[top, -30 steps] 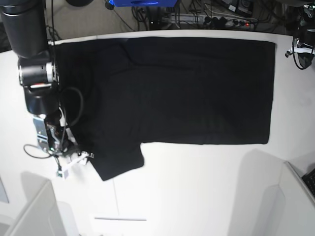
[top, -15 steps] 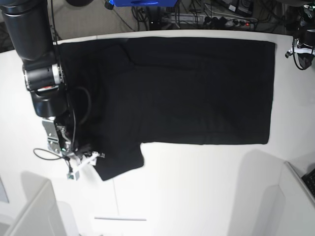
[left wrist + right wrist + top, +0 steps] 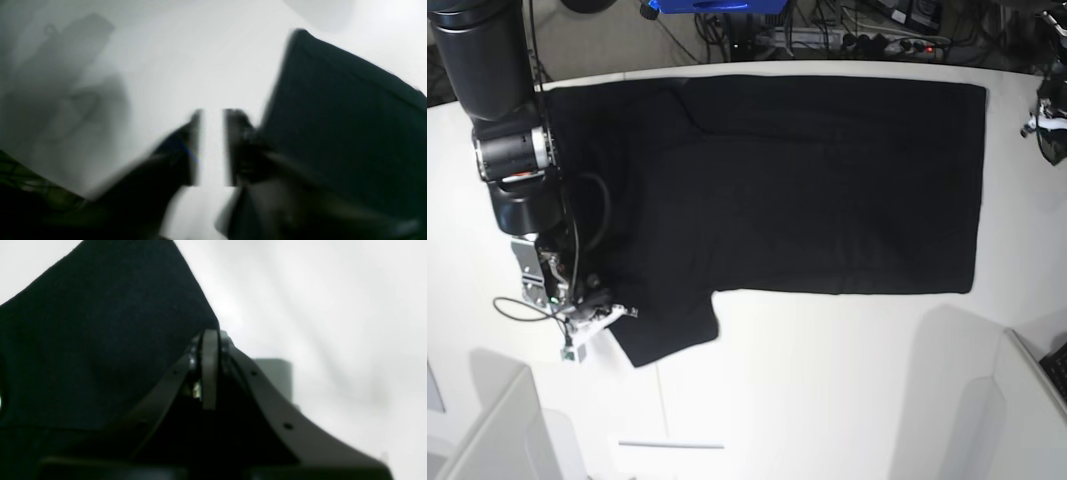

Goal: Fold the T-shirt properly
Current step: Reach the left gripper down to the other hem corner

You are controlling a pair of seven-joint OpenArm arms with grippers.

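The right gripper (image 3: 617,312) is still, right at the sleeve of the T-shirt (image 3: 827,180) — its 2 fingers are pressed together, holding nothing. The shirt is lying flat just beside it. The left gripper (image 3: 211,146) is moving, with a narrow gap — the fold is not started yet.

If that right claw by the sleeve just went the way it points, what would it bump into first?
Probably the T-shirt: the right gripper, its jaws closed, has its tip at the edge of the black sleeve. Depth is unclear, so it might meet the white table beside it instead.
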